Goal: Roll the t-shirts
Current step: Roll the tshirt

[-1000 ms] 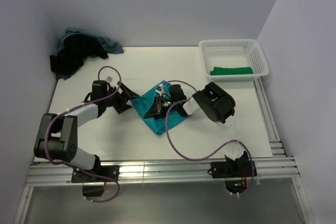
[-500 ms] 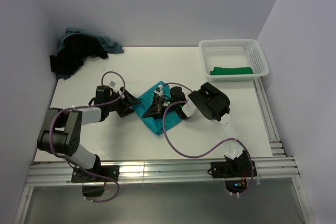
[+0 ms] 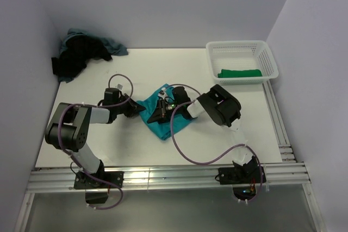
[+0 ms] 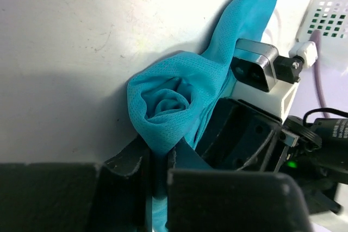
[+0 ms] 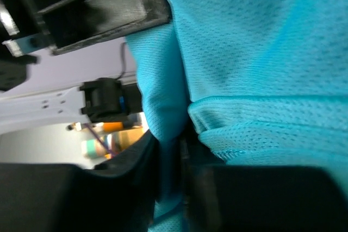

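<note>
A bright teal t-shirt (image 3: 159, 125) lies bunched in the middle of the white table, between my two grippers. In the left wrist view its end curls into a loose roll (image 4: 166, 104). My left gripper (image 4: 159, 169) is shut on a fold of it, coming in from the shirt's left side (image 3: 141, 110). My right gripper (image 5: 173, 158) pinches another teal fold between narrow jaws and sits on top of the shirt (image 3: 157, 114). A dark green t-shirt (image 3: 239, 73) lies in the basket. Black and grey-blue t-shirts (image 3: 81, 55) are heaped at the back left corner.
The white mesh basket (image 3: 242, 47) stands at the back right, close to the right wall. The right arm's cable (image 3: 185, 153) loops over the table in front of the shirt. A metal rail (image 3: 163, 176) runs along the near edge.
The left gripper slid right onto the shirt's left end and closed on the fabric. The right arm barely shifted, and its jaws have eased slightly apart.
</note>
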